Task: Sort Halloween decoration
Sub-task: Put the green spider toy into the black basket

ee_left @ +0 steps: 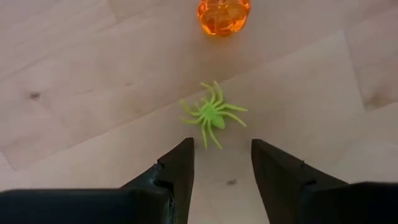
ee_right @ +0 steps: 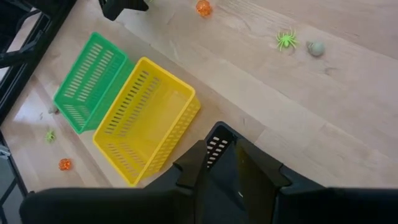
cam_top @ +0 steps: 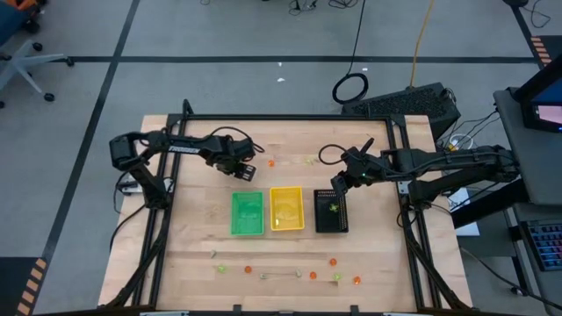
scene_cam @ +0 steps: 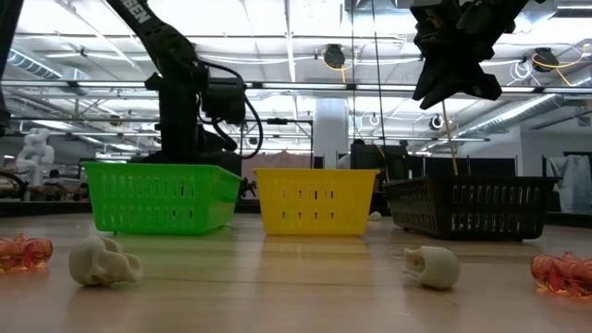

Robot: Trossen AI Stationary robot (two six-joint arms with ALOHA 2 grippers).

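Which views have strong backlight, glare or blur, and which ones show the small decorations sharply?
Low view: bright ceiling lights behind leave the right pincer a dark silhouette; the nearest orange trinket is soft. Left wrist view: even light, green spider sharp, the pincer's own fingers slightly blurred. High view: even light, the trinkets too small for detail. Right wrist view: yellow tray clear.

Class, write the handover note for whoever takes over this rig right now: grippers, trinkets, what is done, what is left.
Left gripper: open, empty, poised over a green spider; an orange pumpkin lies just beyond.
Right gripper: above the black tray.
Done: one green trinket lies in the black tray.
Left: the spider, the pumpkin and the other loose trinkets, all unsorted.
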